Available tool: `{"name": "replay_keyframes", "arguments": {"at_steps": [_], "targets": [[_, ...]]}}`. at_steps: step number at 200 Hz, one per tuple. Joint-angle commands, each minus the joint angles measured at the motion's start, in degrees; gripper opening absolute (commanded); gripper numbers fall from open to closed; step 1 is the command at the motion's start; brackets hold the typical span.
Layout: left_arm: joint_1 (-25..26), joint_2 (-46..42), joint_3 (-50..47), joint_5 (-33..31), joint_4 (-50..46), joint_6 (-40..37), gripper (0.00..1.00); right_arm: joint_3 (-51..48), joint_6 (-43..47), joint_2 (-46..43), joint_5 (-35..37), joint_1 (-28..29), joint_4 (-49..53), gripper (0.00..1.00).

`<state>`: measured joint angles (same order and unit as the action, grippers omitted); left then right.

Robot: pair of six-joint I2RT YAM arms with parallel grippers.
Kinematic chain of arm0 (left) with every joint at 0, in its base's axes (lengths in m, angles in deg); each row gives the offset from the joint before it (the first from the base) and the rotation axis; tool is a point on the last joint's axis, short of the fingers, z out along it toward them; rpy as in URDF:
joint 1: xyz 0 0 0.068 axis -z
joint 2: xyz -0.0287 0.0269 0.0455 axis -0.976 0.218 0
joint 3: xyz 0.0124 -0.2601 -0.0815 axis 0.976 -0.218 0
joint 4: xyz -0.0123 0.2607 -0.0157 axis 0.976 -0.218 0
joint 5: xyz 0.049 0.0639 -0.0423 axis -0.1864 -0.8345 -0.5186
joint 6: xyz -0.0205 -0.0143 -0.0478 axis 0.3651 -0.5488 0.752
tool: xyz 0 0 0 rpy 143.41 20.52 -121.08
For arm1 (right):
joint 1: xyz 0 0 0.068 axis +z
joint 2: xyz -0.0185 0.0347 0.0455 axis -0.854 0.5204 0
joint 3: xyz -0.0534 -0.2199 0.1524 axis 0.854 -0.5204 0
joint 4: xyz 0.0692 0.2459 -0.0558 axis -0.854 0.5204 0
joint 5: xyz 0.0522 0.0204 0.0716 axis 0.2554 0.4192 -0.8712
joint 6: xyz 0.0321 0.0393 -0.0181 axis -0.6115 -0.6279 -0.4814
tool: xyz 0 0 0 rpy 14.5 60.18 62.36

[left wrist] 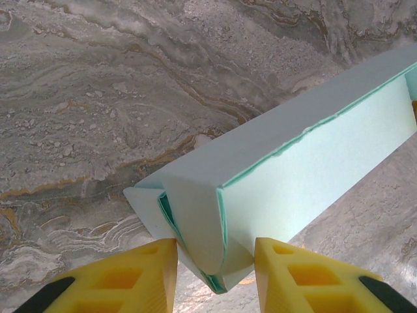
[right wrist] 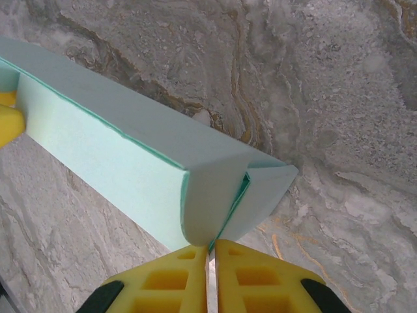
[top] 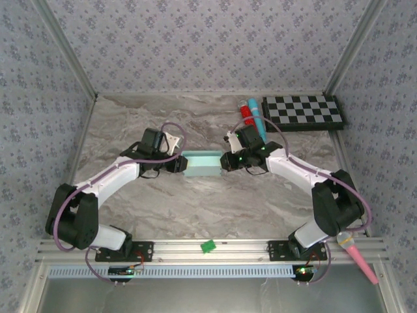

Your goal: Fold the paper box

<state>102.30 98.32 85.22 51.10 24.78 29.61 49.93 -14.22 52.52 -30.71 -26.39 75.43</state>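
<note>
Paper box (right wrist: 124, 163), fingers (right wrist: 163, 283) apparently pinching it

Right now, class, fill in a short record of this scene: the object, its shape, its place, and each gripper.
object: pale aqua paper box
shape: long box, end flaps folded in, not flush
place: mid marble-patterned table, between both grippers
left gripper: fingers part open at the box's left end
right gripper: pinched shut on the other end flap
background: checkerboard, back right
</note>
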Motion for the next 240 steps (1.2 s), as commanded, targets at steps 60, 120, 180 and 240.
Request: {"name": "replay_keyframes", "arguments": {"at_steps": [60,120,180,240], "targets": [[0.5,-3.7,-0.1,-0.5,0.0,-0.6,0.42,-0.5,-0.3,0.8,1.4,0.4,2.1,0.12],[0.4,-5.6,-0.6,-2.1,0.8,-0.2,0.47,0.5,-0.1,0.2,1.2,0.4,2.2,0.13],[0.3,-5.2,-0.4,-2.5,2.6,0.5,0.38,0.7,-0.1,0.6,0.9,0.3,2.4,0.13],[0.3,-3.9,-0.1,-1.5,3.7,1.0,0.26,0.8,0.1,0.7,0.8,0.3,2.7,0.13]]}}
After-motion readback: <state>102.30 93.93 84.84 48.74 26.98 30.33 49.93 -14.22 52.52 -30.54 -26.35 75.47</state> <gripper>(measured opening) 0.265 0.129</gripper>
